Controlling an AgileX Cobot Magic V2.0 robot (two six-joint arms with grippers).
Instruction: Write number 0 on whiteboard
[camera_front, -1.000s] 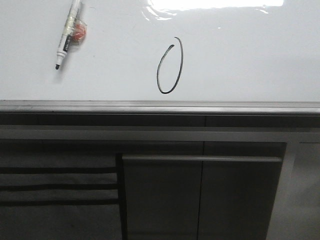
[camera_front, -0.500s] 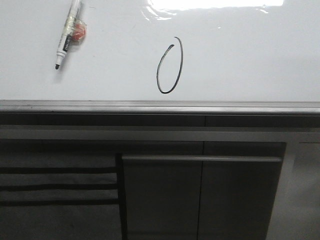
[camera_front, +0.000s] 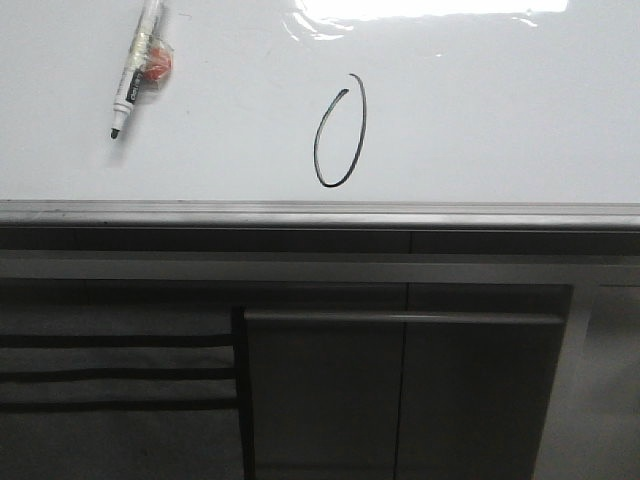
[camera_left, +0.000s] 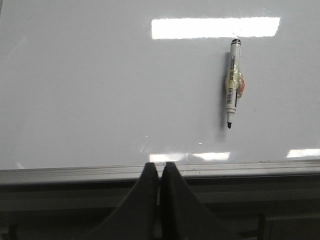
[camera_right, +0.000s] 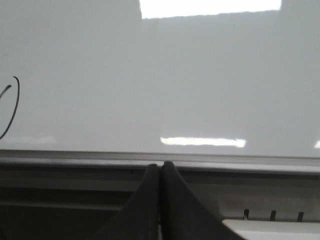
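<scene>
On the whiteboard (camera_front: 500, 120), just above its grey edge rail (camera_front: 320, 212), the number 0 (camera_front: 340, 132) stands finished as a narrow slanted oval, and the uncapped marker (camera_front: 135, 68) lies well apart from it toward my left, so I judge the writing done with nothing left but to keep clear. My left gripper (camera_left: 160, 172) and right gripper (camera_right: 160, 171) are each pressed closed and hold nothing, both back at the rail. Only the wrist views show my fingers; the front view alone shows the whole 0, the right wrist only a sliver.
</scene>
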